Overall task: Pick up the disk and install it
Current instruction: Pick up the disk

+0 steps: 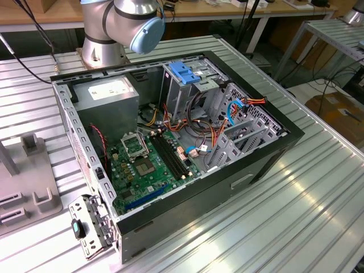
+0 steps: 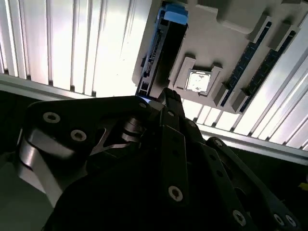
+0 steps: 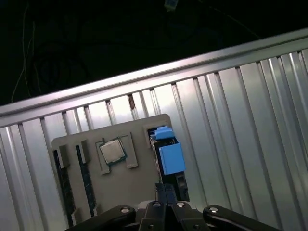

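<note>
As the disk [image 3: 171, 159] stands: edgewise in tray [image 3: 130, 187] slot.
Handling: stiff, dense, shock-shy; pinch flat faces.
My gripper [image 3: 166, 187]: jaws shut on nothing.

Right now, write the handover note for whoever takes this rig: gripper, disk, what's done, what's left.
Gripper: poised at the near end of the disk; shut on nothing.
Disk: on edge in its slot in the grey parts tray, alongside the CPU and memory sticks.
Done: nothing visible; disk not lifted.
Left: disk into the open computer case.
</note>
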Action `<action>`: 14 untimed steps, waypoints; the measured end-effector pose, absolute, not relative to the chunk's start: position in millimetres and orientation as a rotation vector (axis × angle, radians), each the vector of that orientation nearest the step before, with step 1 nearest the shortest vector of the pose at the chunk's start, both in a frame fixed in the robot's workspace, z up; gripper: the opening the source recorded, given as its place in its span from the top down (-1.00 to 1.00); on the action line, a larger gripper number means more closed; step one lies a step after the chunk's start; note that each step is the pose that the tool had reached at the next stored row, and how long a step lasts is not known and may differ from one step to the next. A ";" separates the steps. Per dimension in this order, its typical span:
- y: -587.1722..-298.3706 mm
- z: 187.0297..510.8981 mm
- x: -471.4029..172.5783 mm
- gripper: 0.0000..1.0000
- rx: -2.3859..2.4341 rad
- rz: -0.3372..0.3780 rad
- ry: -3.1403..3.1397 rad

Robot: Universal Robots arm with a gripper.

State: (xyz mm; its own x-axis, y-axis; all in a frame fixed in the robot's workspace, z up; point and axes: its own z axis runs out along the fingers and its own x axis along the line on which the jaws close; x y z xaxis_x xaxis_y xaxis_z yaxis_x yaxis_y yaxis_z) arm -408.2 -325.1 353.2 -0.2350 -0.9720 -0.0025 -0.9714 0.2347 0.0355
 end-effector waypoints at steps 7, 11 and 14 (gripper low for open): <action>-325.0 351.9 -408.2 0.79 2.079 -0.040 -2.330; -322.5 351.7 -408.3 0.79 2.082 -0.041 -2.332; -321.8 351.5 -408.2 0.79 2.095 -0.044 -2.341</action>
State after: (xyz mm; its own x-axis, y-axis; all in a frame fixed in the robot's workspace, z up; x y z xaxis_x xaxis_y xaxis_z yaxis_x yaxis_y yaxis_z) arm -408.2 -321.8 351.5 -0.1107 -0.9937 -0.0188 -0.9937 0.1103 0.0212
